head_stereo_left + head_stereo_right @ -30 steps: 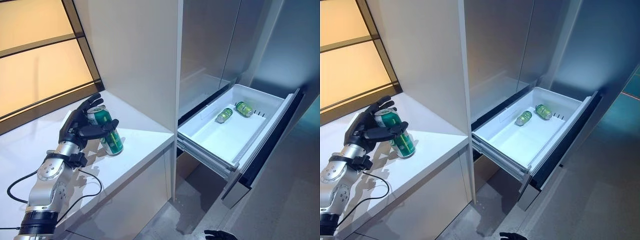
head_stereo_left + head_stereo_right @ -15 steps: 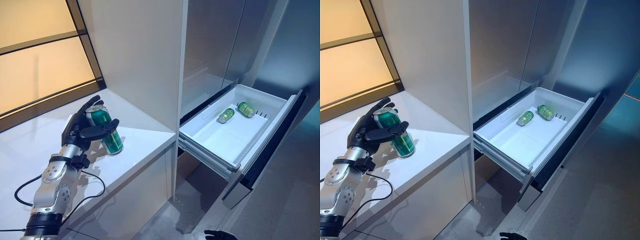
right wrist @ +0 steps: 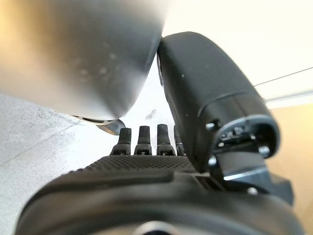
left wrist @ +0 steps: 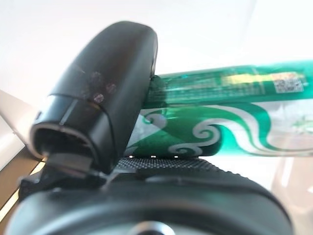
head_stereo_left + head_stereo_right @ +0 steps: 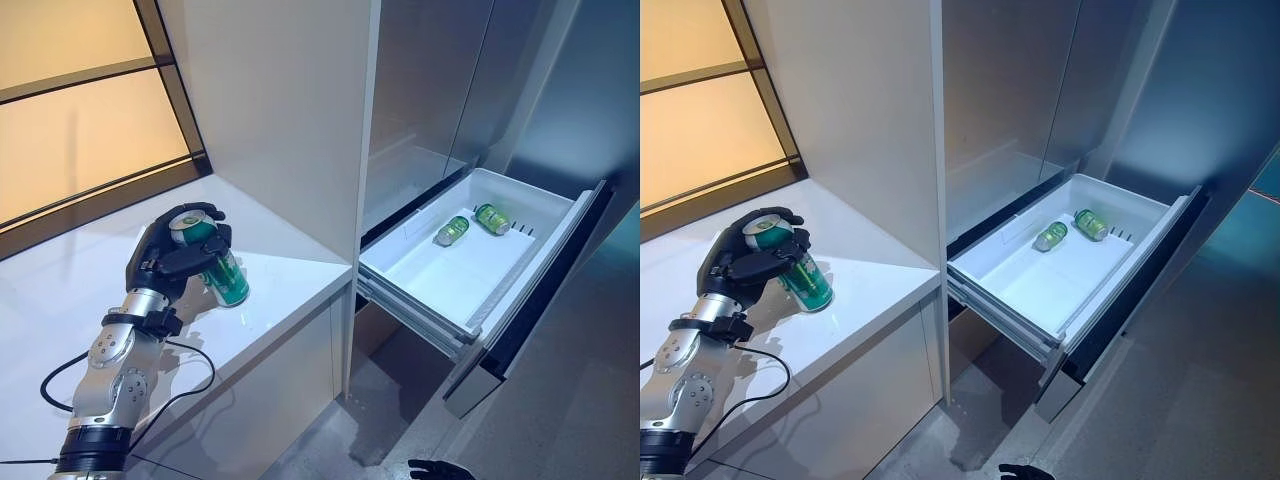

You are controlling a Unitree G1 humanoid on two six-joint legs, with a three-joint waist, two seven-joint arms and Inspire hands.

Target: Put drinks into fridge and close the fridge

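Gripping: the left hand [image 5: 165, 262] has its fingers and thumb curled around a green can [image 5: 212, 266] on the white counter [image 5: 285, 275].
Green can: it stands upright, base on the counter, back from the counter's front edge and short of its right corner.
Left wrist view: the thumb [image 4: 100, 98] lies across the can's [image 4: 215, 117] green side with white swirls, and the palm presses against it.
Counter: white, running along the window, ending at a tall white panel [image 5: 290, 110] on its right edge.
Fridge drawer [image 5: 505, 290]: pulled out to the right of the panel, a white tray with a dark front.
Cans in drawer: 2 green cans [image 5: 470, 224] lie on their sides near the drawer's back corner, close together; I cannot tell whether they touch.
Fridge [image 5: 440, 80]: grey doors above the drawer are closed.
Right hand [image 5: 440, 469]: only a dark part shows at the bottom edge of the eye views, over the grey floor [image 5: 560, 400], well apart from the drawer.
Right wrist view: the fingers [image 3: 142, 139] reach out straight in a row beside the thumb [image 3: 205, 93], holding nothing.
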